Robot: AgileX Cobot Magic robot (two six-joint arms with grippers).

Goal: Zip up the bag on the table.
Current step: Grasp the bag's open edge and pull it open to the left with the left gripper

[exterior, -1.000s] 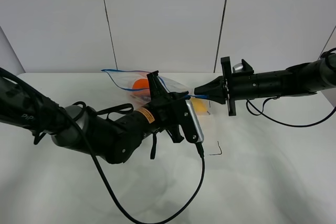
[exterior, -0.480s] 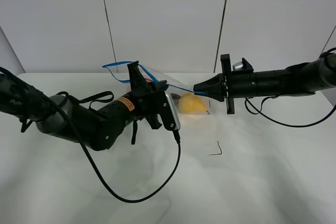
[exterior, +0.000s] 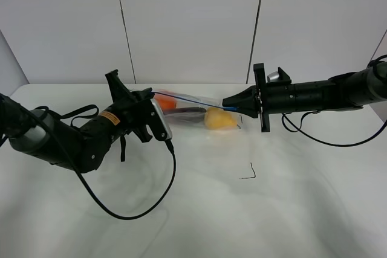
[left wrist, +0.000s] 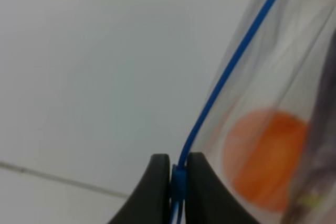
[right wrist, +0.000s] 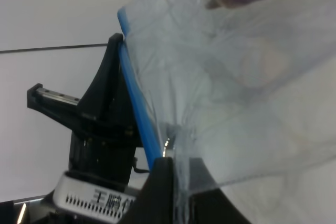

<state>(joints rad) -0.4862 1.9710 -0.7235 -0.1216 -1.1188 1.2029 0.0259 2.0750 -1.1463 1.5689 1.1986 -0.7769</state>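
Note:
The clear bag [exterior: 199,114] lies at the back middle of the white table [exterior: 272,209], with an orange, a purple eggplant and a yellow fruit [exterior: 219,119] inside. Its blue zipper strip [exterior: 190,100] runs taut between my two grippers. My left gripper [exterior: 152,93] is shut on the strip's left end; the left wrist view shows the strip [left wrist: 231,72] pinched between its fingers [left wrist: 157,187], the orange [left wrist: 265,157] beside it. My right gripper [exterior: 227,105] is shut on the strip's right end; the right wrist view shows the strip [right wrist: 137,103] and crinkled plastic [right wrist: 226,77] in its fingers.
A small black hook-shaped mark [exterior: 250,173] lies on the table in front of the bag. The left arm's black cable [exterior: 130,212] loops over the table at front left. A white panelled wall [exterior: 193,22] stands behind the table.
My left gripper has slid left along the blue zipper strip, from near the right gripper to the bag's left end. The bag's open mouth has closed flat. The right gripper has stayed in place.

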